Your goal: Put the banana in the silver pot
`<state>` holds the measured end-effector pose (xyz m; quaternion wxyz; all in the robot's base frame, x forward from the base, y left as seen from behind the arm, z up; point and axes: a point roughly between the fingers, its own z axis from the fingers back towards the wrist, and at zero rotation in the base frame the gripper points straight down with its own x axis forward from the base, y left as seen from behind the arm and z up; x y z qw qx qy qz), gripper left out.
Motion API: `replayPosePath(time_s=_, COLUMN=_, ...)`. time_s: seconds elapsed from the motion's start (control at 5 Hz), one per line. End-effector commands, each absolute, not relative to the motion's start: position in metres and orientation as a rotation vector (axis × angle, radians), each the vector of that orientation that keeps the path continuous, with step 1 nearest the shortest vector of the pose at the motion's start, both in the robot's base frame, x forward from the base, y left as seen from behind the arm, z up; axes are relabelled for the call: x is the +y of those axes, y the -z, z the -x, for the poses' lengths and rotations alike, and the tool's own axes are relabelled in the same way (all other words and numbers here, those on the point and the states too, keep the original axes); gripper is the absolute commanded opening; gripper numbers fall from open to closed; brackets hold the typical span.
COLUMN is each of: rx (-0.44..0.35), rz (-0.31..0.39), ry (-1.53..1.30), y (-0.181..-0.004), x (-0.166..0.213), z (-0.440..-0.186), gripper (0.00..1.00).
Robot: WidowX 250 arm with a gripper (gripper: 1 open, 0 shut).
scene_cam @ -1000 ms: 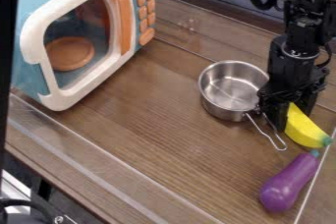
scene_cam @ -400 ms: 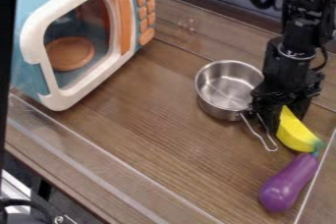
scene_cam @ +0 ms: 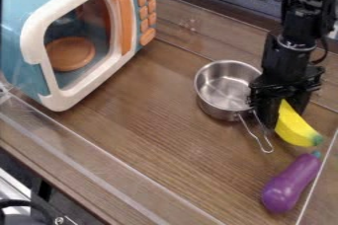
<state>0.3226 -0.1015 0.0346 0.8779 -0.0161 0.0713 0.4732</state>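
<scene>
The yellow banana (scene_cam: pixel 298 126) with a green tip hangs tilted just above the wooden table at the right. My gripper (scene_cam: pixel 283 103) points straight down and is shut on the banana's upper end. The silver pot (scene_cam: pixel 231 88) stands just left of the gripper, its wire loop handle (scene_cam: pixel 259 135) lying on the table toward the front. The pot looks empty inside.
A purple toy eggplant (scene_cam: pixel 291 184) lies near the front right edge. A toy microwave (scene_cam: pixel 82 34) with its white-framed door stands at the left. A clear barrier (scene_cam: pixel 119 194) runs along the table's front.
The gripper has lifted the banana slightly off the table and drifted a little left toward the pot. The eggplant has not moved, but the pot has shifted slightly left.
</scene>
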Motion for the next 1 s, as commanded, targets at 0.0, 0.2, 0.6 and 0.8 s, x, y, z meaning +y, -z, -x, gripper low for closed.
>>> replayPosePath(time_s=0.0, rx=0.073, rz=0.099, ry=-0.993, y=-0.072, x=-0.097, z=-0.335, gripper=0.0)
replayPosePath(time_s=0.2, rx=0.075, rz=0.098, ry=-0.995, y=-0.077, x=-0.094, z=-0.335, gripper=0.0)
replayPosePath(time_s=0.6, rx=0.08, rz=0.104, ry=-1.012, y=-0.086, x=-0.085, z=-0.334, gripper=0.0)
replayPosePath(time_s=0.8, rx=0.078, rz=0.104, ry=-1.019, y=-0.088, x=-0.082, z=-0.333, gripper=0.0)
